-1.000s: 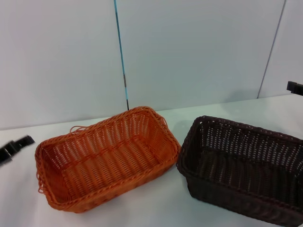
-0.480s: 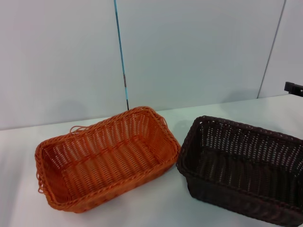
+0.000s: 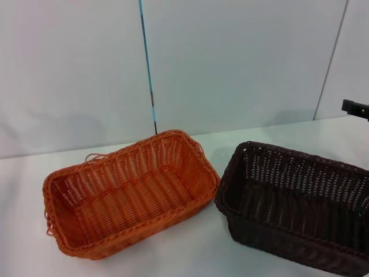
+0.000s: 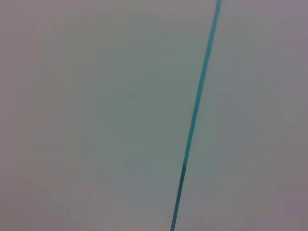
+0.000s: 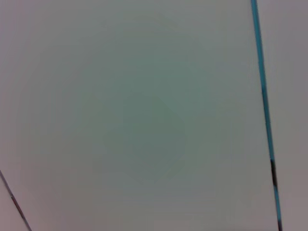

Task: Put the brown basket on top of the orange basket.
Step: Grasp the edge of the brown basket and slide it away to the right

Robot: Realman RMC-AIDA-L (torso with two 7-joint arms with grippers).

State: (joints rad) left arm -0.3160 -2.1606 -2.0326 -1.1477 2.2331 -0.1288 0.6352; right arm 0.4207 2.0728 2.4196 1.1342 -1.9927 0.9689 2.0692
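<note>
The orange basket (image 3: 130,193) stands empty on the white table (image 3: 190,254), left of centre, with a loose strand at its far left corner. The brown basket (image 3: 297,205) stands empty just to its right, their near corners almost touching. A dark tip of my right gripper (image 3: 355,108) shows at the right edge, above and behind the brown basket. My left gripper is out of the head view. Both wrist views show only the pale wall.
A pale wall (image 3: 230,57) rises behind the table, with a thin blue vertical line (image 3: 146,63) on it, also in the left wrist view (image 4: 197,106) and right wrist view (image 5: 262,91). A grey seam (image 3: 331,57) runs down the wall at the right.
My left gripper, seen at the left edge one second ago, has left the head view. My right gripper's tip has edged slightly inward. The baskets have not moved.
</note>
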